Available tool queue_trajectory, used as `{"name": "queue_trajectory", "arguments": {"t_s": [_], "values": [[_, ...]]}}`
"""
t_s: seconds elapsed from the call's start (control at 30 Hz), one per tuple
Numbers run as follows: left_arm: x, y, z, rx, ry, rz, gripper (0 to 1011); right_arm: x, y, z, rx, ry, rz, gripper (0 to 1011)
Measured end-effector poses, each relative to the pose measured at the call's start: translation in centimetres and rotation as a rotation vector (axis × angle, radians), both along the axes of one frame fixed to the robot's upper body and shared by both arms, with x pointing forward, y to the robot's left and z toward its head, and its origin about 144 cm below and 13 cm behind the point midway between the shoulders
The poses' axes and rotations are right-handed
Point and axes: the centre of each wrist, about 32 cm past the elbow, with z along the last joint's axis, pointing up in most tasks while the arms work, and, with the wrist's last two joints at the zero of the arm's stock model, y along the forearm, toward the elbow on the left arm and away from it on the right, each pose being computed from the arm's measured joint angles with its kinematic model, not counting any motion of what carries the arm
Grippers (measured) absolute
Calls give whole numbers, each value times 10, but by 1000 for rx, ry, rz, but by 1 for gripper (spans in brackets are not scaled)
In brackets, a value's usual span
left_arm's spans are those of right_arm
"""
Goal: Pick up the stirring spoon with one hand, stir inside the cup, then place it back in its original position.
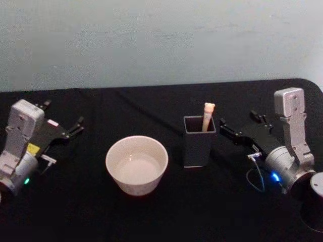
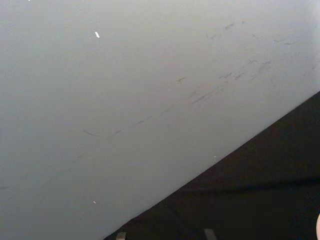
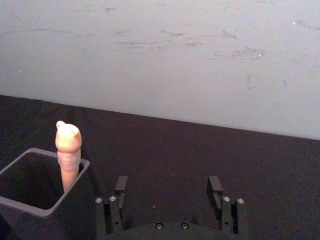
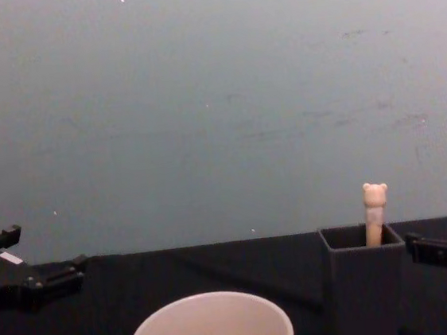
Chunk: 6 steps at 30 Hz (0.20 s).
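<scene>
The stirring spoon (image 1: 208,117) stood upright in the dark holder (image 1: 199,147), right of centre; the cup (image 1: 137,165) sat lower centre, just left of it; my right gripper (image 1: 222,125) waited beside the holder, fingers apart; my left gripper (image 1: 79,124) idled far left, its fingers apart too.

The head view looked down from above at the black table (image 1: 161,212); the chest view sat low, facing the wall (image 4: 216,96). Both shared the cup (image 1: 137,165) and holder (image 1: 199,141). The right wrist view sat close beside that holder.
</scene>
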Motion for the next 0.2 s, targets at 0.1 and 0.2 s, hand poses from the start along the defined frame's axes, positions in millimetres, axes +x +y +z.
{"name": "queue_trajectory", "arguments": {"t_s": [0.1, 0.2], "values": [[0, 0, 0, 0, 0, 0, 1001, 0, 0, 0, 0, 0, 0, 1002], [0, 0, 0, 0, 0, 0, 1001, 0, 0, 0, 0, 0, 0, 1002]]}}
